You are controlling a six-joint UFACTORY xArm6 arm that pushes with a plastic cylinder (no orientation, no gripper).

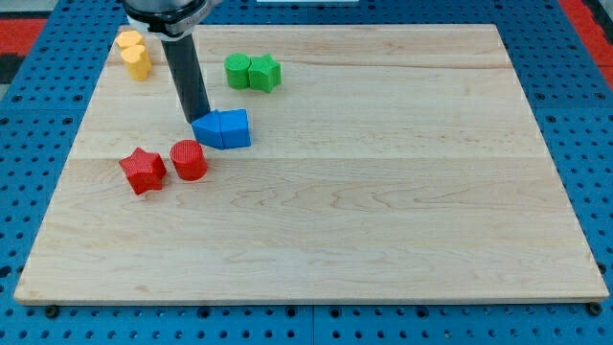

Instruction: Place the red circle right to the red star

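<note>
- Camera view shows a pale wooden board lying on a blue perforated table.
- Red circle stands upright on its flat end near the board's left side, round face up; being round, it has no long axis or heading that can be made out.
- Red star sits just beside the circle, on the view's left and slightly lower; the two look nearly touching, though a thin gap cannot be ruled out.
- So the circle lies on the view's right of the star.
- My tip is the lower end of a dark rod that comes down from the view's top; it has no jaws, so it grips nothing.
- The tip stands at the upper left edge of two blue blocks, which sit pressed together; it seems to touch them.
- The tip is above the circle in the view, apart from it.
- Two green blocks sit side by side further up.
- Two yellow blocks sit near the top left corner.
</note>
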